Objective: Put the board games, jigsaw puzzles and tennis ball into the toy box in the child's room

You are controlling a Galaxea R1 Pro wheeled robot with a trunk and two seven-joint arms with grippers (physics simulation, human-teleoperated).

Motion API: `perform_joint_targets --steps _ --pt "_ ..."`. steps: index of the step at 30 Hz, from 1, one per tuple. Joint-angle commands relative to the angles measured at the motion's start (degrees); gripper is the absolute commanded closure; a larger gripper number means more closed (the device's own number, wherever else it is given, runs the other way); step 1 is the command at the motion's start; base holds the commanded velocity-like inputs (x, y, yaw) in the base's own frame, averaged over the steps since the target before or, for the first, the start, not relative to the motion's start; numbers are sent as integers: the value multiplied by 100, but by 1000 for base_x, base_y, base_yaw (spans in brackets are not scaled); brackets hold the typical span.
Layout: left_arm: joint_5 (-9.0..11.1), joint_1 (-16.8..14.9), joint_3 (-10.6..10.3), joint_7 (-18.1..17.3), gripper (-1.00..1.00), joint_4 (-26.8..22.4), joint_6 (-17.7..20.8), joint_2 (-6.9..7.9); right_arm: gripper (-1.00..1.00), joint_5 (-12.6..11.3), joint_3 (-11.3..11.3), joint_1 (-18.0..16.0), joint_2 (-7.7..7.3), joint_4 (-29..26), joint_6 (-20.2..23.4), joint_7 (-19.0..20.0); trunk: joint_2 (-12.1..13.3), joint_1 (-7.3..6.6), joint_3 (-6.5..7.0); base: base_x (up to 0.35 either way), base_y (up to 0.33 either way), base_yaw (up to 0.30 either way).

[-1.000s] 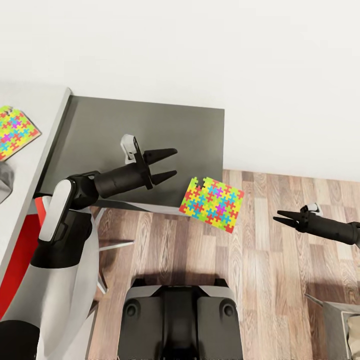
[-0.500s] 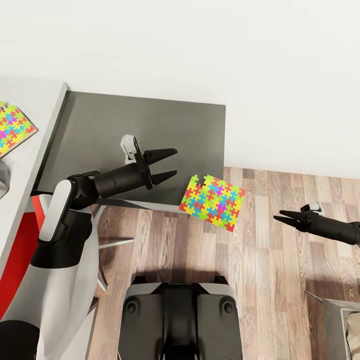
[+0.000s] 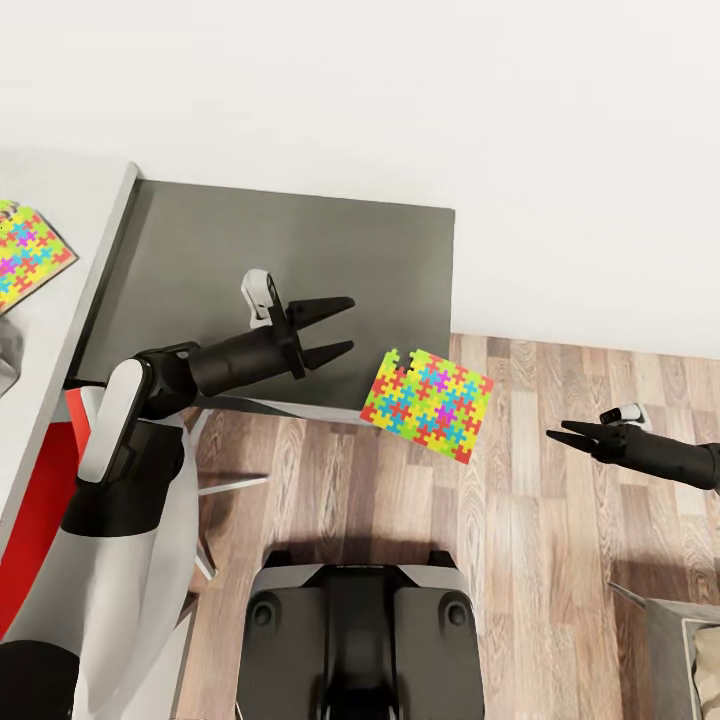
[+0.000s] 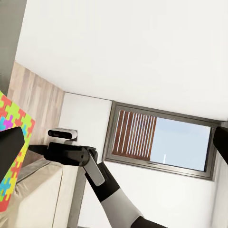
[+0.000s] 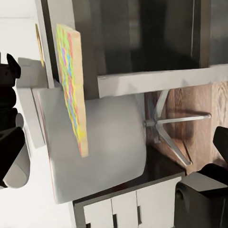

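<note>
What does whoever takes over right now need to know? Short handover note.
Left gripper: open, empty, over the dark side table.
Right gripper: open, empty, over the wood floor.
One jigsaw puzzle sits tilted in the gap between the grippers, past the side table's front corner, held by neither. The second jigsaw lies on the pale desk.
Done: nothing confirmed boxed here.
Left: secure both jigsaws; the other toys and the toy box aren't identifiable from here.
</note>
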Motion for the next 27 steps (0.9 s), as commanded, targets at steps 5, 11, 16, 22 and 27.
perform_joint_targets --steps 5,11,16,22,27 --pt "60 -4 -4 49 -100 -2 1 3 -100 -43 24 -3 -9 -1 45 21 -9 4 -8 0 0 159" --pt "60 -4 -4 50 -100 -2 1 3 -100 -42 24 -3 -15 -4 43 37 -9 4 -8 0 0 225" --pt "60 -7 -4 46 -100 -2 1 3 -100 -42 24 -2 -27 -5 43 46 -9 4 -9 0 0 228" --pt "60 -7 -1 44 -100 -2 1 1 -100 -42 24 -2 -36 -1 43 52 -9 4 -9 0 0 121" --pt "60 -13 -6 40 -100 -2 1 -15 -100 -44 24 -2 -39 1 43 53 -9 4 -9 0 0 57"
